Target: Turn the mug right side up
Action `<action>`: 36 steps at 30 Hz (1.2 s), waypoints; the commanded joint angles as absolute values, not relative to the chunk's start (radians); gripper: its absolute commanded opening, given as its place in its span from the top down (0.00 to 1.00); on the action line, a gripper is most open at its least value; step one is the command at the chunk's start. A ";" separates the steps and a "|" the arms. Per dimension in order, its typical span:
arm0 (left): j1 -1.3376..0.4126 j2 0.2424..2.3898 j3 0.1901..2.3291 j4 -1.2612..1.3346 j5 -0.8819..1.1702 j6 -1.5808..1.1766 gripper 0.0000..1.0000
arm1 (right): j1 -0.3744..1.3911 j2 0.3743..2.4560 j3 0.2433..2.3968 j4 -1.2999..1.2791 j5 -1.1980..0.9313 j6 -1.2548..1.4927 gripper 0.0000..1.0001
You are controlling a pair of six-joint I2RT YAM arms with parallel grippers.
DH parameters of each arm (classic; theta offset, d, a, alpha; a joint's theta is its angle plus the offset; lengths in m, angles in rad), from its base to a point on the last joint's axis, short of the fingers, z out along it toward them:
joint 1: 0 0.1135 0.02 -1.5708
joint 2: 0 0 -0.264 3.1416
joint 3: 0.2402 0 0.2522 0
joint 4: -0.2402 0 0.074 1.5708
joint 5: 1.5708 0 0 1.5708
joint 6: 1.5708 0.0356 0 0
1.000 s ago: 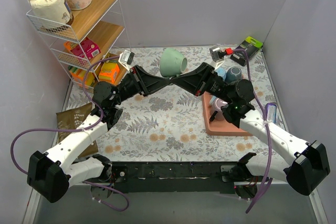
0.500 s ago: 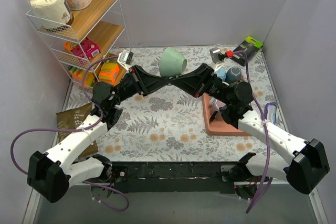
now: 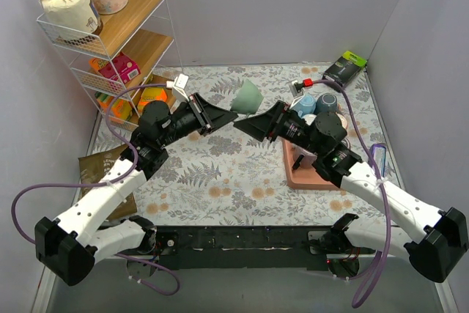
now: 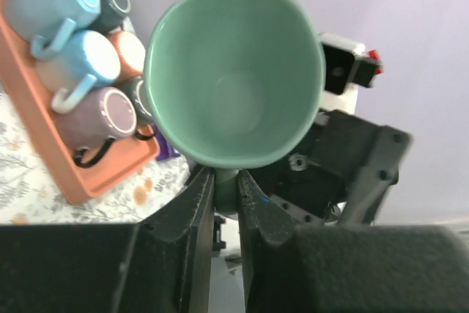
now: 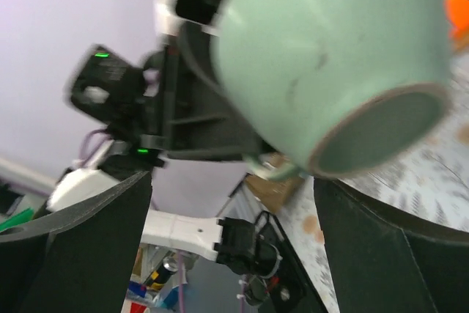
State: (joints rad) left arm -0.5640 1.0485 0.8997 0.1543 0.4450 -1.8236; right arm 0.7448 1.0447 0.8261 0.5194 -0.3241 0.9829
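Note:
The mint green mug [image 3: 248,97] hangs in the air over the middle of the floral table. My left gripper [image 3: 229,111] is shut on the mug's handle. In the left wrist view the mug [image 4: 234,78] shows its open mouth and empty inside, and the handle is pinched at the left gripper [image 4: 226,185]. My right gripper [image 3: 248,124] stands open just right of the mug, apart from it. From the right wrist the mug [image 5: 330,56] shows its side and round base. The right gripper [image 5: 234,232] is spread wide beside the mug, with nothing between its fingers.
A salmon tray [image 3: 315,175] with several mugs lies to the right, under the right arm. A white wire shelf rack [image 3: 157,12] with paper rolls and boxes stands back left. A brown bag [image 3: 102,170] lies at the left. Black devices [image 3: 344,67] sit back right.
The right gripper has opened and drawn back off the mug. The mug now hangs from the left gripper alone, lower and turned. Both arms have moved down.

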 commanded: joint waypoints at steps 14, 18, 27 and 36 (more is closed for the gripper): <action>-0.561 1.143 1.115 -0.248 -0.039 -1.208 1.00 | 0.715 0.944 0.865 -0.299 0.060 0.959 0.06; -0.563 1.222 1.103 -0.221 -0.233 -1.083 1.00 | 0.715 0.920 0.890 -0.330 0.069 0.956 0.06; -0.555 1.501 1.068 0.049 -0.393 -0.905 1.00 | 0.715 0.902 0.989 -0.452 0.120 0.980 0.06; -0.514 1.758 1.170 0.179 -0.429 -0.827 1.00 | 0.669 0.952 1.084 -0.425 0.086 0.879 0.06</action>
State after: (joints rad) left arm -0.5419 1.7370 1.0847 0.0479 -0.3653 -0.8806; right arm 0.7067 0.9226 1.0004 -0.4591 0.1131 0.9615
